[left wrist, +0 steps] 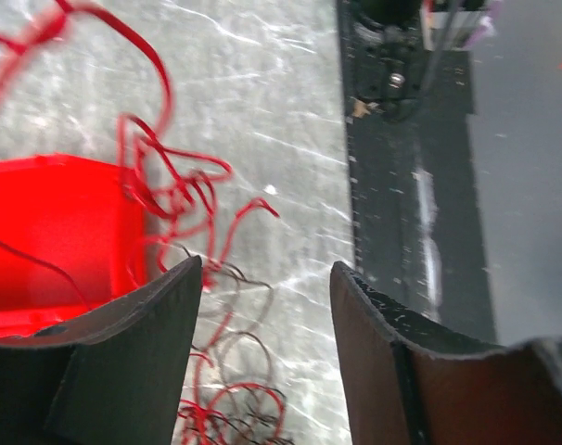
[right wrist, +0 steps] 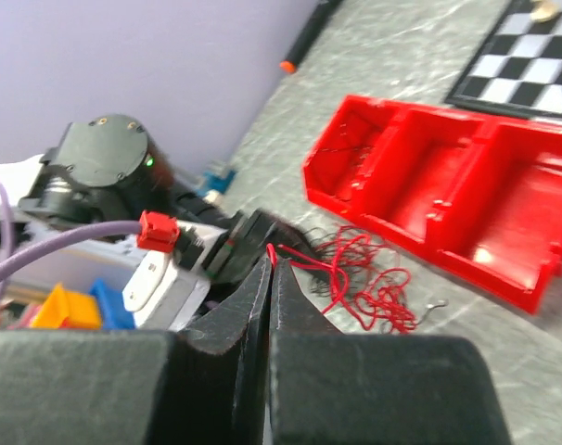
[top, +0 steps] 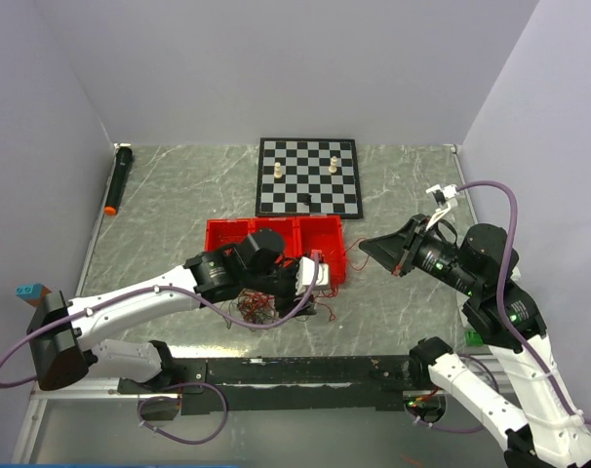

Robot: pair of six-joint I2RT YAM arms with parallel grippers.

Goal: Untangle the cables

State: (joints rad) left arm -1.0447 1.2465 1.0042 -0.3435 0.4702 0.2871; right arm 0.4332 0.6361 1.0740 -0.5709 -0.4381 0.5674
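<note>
My left gripper point(left wrist: 267, 271) hangs spread above the tangled thin red and dark wires point(left wrist: 227, 408), lower centre. My right gripper point(right wrist: 270, 264) pinches one red strand point(right wrist: 309, 267).

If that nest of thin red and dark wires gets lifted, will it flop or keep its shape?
Probably floppy yet springy: the cables lie in loose curls. Likely very light, the strands being so thin. Pulling one strand may drag the clump, since a red strand runs from the shut right gripper into the tangle.
</note>
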